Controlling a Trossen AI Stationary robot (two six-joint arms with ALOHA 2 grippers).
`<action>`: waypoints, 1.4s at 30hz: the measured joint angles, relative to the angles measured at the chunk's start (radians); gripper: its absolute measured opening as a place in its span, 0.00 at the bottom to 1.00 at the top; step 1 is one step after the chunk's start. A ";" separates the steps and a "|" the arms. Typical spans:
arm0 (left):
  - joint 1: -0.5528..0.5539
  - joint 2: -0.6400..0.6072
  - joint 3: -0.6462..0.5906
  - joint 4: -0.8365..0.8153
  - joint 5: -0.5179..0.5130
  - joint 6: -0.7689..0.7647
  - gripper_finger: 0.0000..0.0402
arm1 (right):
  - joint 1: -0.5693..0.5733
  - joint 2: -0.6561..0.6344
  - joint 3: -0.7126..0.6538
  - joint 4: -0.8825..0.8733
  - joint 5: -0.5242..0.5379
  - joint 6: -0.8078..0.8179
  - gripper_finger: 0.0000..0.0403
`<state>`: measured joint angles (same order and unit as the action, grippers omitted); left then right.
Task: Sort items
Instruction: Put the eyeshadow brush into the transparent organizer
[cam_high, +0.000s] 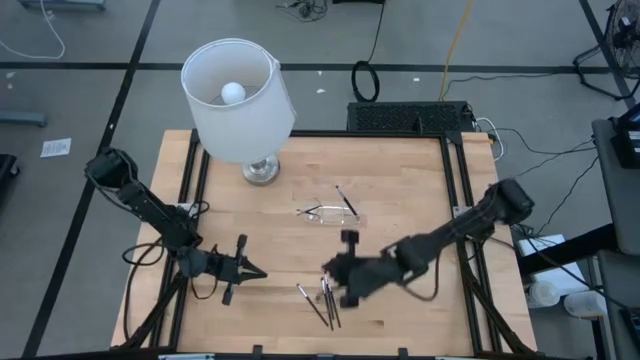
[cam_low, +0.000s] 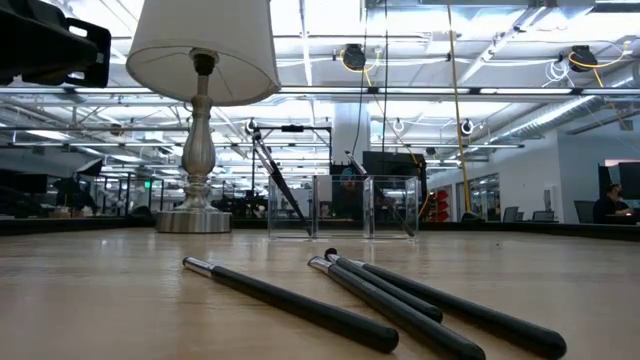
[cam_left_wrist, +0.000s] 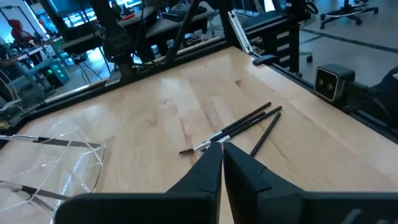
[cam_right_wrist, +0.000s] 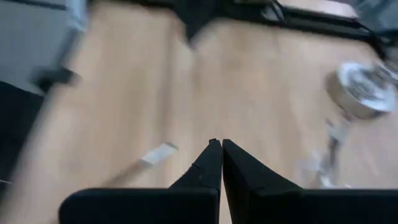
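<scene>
High view looks straight down on the table (cam_high: 400, 170); low view sits at tabletop level, close; both show the lamp (cam_high: 240, 100).

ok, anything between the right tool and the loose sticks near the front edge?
Nothing visible. The right tool is moving, shut, well above the table near the sticks. The clear tray and lamp stand farther back; the left tool waits off to the side.
</scene>
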<state>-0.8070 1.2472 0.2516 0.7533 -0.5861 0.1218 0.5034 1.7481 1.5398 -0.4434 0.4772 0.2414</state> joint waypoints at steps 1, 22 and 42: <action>0.000 0.000 0.000 0.000 0.000 0.000 0.06 | 0.009 0.031 0.072 -0.050 0.003 0.037 0.00; 0.002 0.000 0.000 -0.001 -0.001 -0.037 0.06 | 0.033 0.345 0.132 -0.129 -0.325 0.578 0.17; 0.009 0.000 0.000 -0.020 -0.001 -0.098 0.06 | -0.007 0.345 0.029 -0.117 -0.297 0.696 0.45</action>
<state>-0.7979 1.2469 0.2516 0.7337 -0.5873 0.0240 0.4967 2.0933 1.5684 -0.5602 0.1802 0.9370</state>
